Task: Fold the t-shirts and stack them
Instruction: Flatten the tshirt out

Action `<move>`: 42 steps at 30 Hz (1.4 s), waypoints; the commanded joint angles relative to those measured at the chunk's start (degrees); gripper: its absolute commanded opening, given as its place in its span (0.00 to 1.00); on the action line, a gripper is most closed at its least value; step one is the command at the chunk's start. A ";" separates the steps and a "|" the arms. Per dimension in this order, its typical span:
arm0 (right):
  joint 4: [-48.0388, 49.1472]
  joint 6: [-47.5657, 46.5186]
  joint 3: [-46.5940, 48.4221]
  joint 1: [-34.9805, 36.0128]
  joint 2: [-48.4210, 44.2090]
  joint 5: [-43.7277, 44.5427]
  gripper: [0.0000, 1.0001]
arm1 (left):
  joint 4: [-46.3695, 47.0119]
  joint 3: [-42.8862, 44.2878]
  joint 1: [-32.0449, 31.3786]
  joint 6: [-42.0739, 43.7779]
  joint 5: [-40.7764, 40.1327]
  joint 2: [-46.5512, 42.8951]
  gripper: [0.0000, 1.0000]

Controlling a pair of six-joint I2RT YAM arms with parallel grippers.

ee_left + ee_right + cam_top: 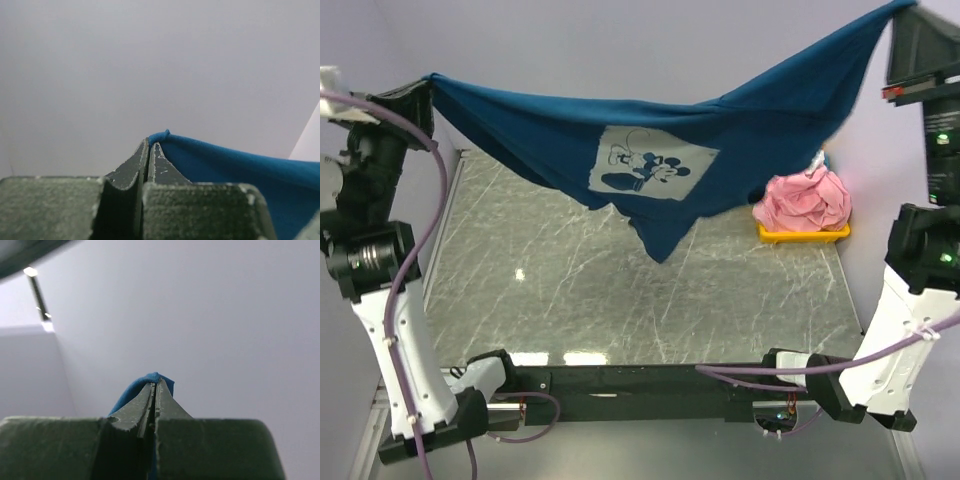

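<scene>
From the top external camera, the navy t-shirt (520, 130) hung stretched in the air between the two arms, well above the counter (620, 300). The left end effector (428, 85) held one corner at the upper left, and the right end effector (905, 15) held the opposite corner at the upper right, slightly higher. The cloth sagged in the middle, with the pale square chest print (655, 160) facing the camera and a loose fold drooping to a point below it; whether that lowest tip touched the counter could not be told from this angle. At the far right of the counter the pink t-shirt (803, 198) lay crumpled in a heap in the yellow bin (805, 237), apart from the hanging shirt.

In the left wrist view, the left end effector (150, 143) was pressed together, with a small bunched nub of the navy t-shirt (225, 165) pinched at its tips and the fabric running away taut to the right against a plain pale wall.

In the right wrist view, the right end effector (155, 383) was likewise clamped, a blue fold of the navy t-shirt (131, 391) poking out above and to the left of the tips.
</scene>
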 commanded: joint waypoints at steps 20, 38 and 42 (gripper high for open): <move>-5.05 7.85 5.95 2.81 53.39 -7.17 0.56 | -3.30 -3.41 -3.06 -1.30 5.20 40.79 0.74; -15.08 -4.91 -40.15 22.58 27.94 -0.40 0.79 | -21.15 -34.88 -7.55 -7.71 -11.76 27.68 0.65; -12.89 -2.61 -47.83 27.59 25.03 -0.84 0.78 | -18.88 -35.66 -7.55 -8.32 -10.90 30.32 0.65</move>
